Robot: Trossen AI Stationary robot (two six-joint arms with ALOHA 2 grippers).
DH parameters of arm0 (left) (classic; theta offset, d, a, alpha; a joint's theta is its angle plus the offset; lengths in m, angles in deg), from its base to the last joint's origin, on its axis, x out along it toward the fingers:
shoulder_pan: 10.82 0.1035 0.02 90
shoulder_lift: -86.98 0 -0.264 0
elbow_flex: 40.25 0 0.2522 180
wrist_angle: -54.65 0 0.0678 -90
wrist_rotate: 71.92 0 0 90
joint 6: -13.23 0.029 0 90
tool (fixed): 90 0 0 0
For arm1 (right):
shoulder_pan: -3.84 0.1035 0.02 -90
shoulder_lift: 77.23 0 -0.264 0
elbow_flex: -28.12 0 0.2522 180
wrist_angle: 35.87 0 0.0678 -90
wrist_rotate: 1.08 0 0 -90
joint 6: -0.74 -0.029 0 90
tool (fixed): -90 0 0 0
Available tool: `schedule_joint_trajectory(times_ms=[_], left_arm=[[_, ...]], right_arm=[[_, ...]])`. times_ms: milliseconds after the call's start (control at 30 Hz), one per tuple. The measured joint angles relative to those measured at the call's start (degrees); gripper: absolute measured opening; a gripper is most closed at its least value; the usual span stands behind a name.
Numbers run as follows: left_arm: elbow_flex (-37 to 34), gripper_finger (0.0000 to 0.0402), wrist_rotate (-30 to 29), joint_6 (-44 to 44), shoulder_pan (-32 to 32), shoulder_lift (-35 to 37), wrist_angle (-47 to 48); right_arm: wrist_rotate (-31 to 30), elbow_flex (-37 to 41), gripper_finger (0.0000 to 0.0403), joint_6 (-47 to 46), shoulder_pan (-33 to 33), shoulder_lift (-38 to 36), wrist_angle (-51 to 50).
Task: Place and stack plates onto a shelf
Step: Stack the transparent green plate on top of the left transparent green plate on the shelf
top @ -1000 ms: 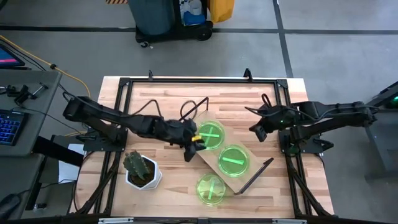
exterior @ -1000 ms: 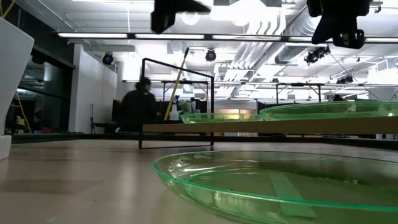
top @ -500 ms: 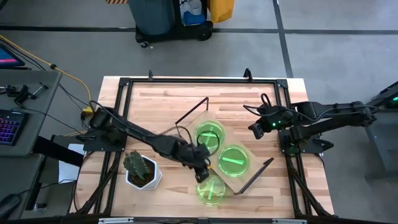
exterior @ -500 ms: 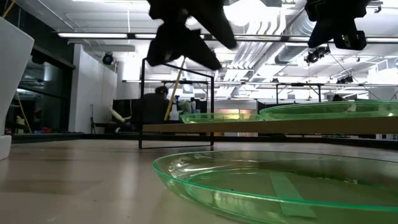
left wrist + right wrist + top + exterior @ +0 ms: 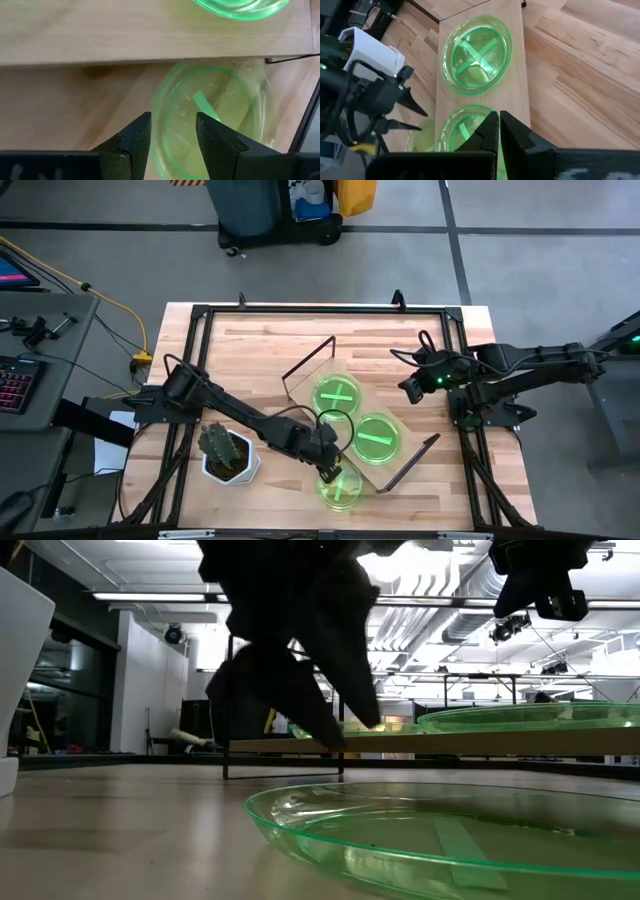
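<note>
Fingers [image 5: 135, 137] of left gripper [image 5: 328, 464] spread apart, nothing between them, poised above near rim of lone plate on tabletop [image 5: 339, 486], just off shelf's long edge. Same plate in left wrist view [image 5: 212, 117] translucent green with lighter bar across middle, framed between the two dark fingertips. Right gripper [image 5: 409, 390] pinched fully closed, empty, held above the table near shelf's far right end, well apart from any plate; its own closed tips at [image 5: 497, 131]. Shelf [image 5: 385, 463] lying diagonally across butcher-block table [image 5: 260, 345], black wire frames at both short ends. Two stacks on shelf board: one toward upper-left end [image 5: 338, 395], showing crossed lighter bars, so more than one plate there; another beside it toward lower-right end [image 5: 377, 438]. Exact count in each stack not readable. Cactus in white pot [image 5: 227, 454] on table left of left arm, clear of shelf. From table height, left gripper [image 5: 335, 730] a dark silhouette hanging over lone plate [image 5: 450, 840], shelf and stacked plates behind.
</note>
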Motion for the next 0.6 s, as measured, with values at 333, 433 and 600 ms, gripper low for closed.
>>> schedule_joint_trajectory(times_ms=[333,433,600], left_arm=[[0.0,0.0144,-0.3,-4.7,-1.1,-4.7,-1.0],[0.2,0.0144,-0.7,-5.1,-1.4,-5.3,-1.1],[0.1,0.0130,-1.3,-2.3,-2.0,-5.1,-1.2]], right_arm=[[0.0,0.0,0.0000,0.4,0.0,0.0,-0.2],[0.0,0.0,0.0000,0.4,0.0,0.0,-0.2],[0.0,0.0,0.0000,0.5,0.0,0.0,-0.2]])
